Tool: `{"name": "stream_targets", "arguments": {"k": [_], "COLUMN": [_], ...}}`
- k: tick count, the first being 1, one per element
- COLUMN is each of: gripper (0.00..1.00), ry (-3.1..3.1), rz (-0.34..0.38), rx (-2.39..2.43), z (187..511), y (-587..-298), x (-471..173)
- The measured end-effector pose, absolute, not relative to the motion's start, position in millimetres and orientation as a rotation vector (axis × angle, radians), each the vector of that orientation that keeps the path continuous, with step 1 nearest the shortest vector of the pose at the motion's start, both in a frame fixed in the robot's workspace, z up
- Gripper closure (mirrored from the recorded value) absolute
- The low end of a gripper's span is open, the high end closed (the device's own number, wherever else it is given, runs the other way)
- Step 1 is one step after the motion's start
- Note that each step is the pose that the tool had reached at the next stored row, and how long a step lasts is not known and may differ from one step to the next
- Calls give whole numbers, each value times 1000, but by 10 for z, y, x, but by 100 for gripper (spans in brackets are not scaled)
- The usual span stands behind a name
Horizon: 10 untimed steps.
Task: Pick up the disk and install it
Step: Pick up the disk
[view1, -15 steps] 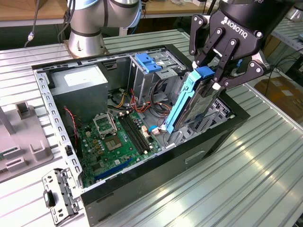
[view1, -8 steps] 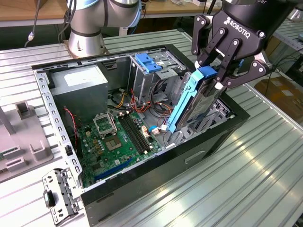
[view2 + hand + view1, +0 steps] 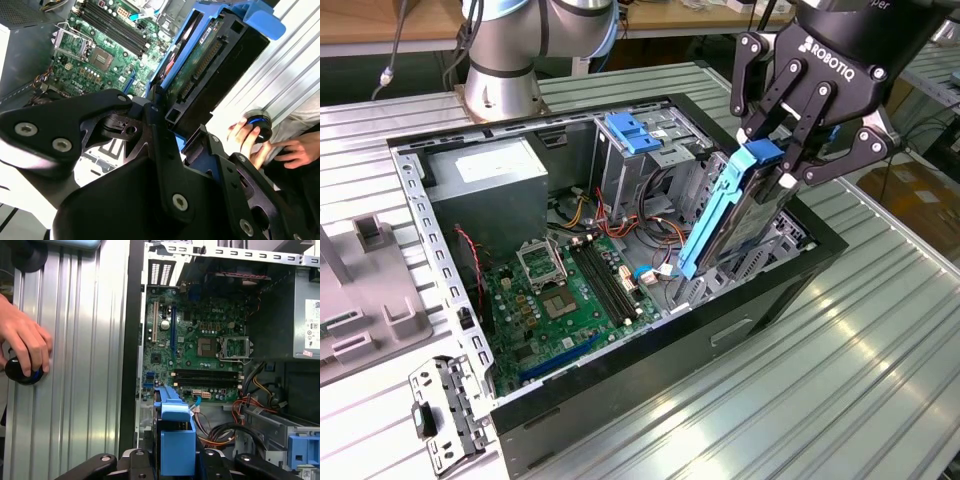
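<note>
- Gripper (image 3: 790, 165): upper right of the exterior view, hanging over the end of the open computer case (image 3: 650, 375) that lies toward the exterior view's right.
- Fingers (image 3: 807, 150): pinched on the upper end of the disk (image 3: 752, 218), one to each side, at the blue tab.
- Disk: clear of the table (image 3: 865, 360) and carried on a steep tilt, neither flat nor fully upright. One blue side rail (image 3: 712, 222) faces the exterior view's left.
- Long axis: runs from the fingers at upper right down and leftward toward centre frame. The free lower end sits inside the case opening, just beside the metal bay at the near wall. Whether it touches the bay cannot be told.
- Bearing: the whole disk lies below the fingers, so the bay is down along that same line.
- Motherboard (image 3: 570, 290): on the case floor, lower left of the disk and apart from it.
- Bare blue bracket (image 3: 632, 130): on the drive cage, upper centre, well apart from the disk.
- Person's hand (image 3: 22, 342): in the first wrist view, resting on a black knob (image 3: 21, 376) on the table outside the case.
</note>
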State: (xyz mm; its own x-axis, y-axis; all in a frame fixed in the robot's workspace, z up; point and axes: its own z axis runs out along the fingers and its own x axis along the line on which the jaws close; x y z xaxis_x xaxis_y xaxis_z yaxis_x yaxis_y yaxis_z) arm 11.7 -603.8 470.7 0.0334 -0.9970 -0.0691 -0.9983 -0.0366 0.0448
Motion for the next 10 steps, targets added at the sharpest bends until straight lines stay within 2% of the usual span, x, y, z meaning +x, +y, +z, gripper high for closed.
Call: {"name": "stream_targets", "arguments": {"k": [10], "gripper": [63], "ry": [2169], "rz": [127], "rx": [-2247], "z": [4700], "y": [-6045], "x": [215]}}
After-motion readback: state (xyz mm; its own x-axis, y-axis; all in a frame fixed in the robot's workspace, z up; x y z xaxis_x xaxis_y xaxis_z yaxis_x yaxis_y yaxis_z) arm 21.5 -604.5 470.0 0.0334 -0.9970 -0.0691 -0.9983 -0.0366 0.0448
